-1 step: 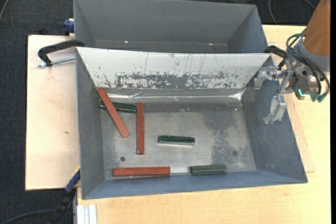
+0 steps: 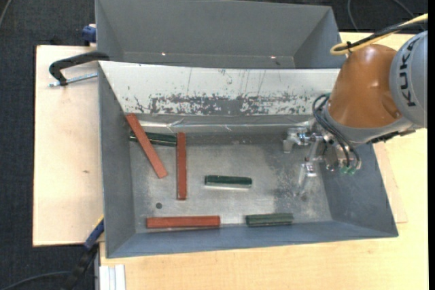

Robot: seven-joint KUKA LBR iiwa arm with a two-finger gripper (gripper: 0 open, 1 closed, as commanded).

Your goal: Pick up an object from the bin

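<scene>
1. Nearest thing to the jaws: dark green flat bar [image 2: 269, 219], lying flat along the front wall of the grey metal bin [image 2: 204, 30], right of centre. It sits below and slightly left of the jaws in the view, apart from them.
2. The jaws hang over a bare, scuffed patch of floor in the bin's right part. Released or clenched: cannot tell, the metal merges with the floor.
3. Second dark green flat bar [image 2: 228, 180] lies flat mid-floor, well left of the jaws.
4. Red flat bar [image 2: 183, 221] lies along the front wall, left of the first green one, with a small gap between them.
5. Second red flat bar [image 2: 181, 165] runs front to back, left of centre.
6. Slanted red flat bar [image 2: 146, 146] lies near the left wall, crossing what looks like a third dark green bar [image 2: 163, 139].
7. Orange cover [image 2: 363, 88] on the arm sits above the right wall.
</scene>
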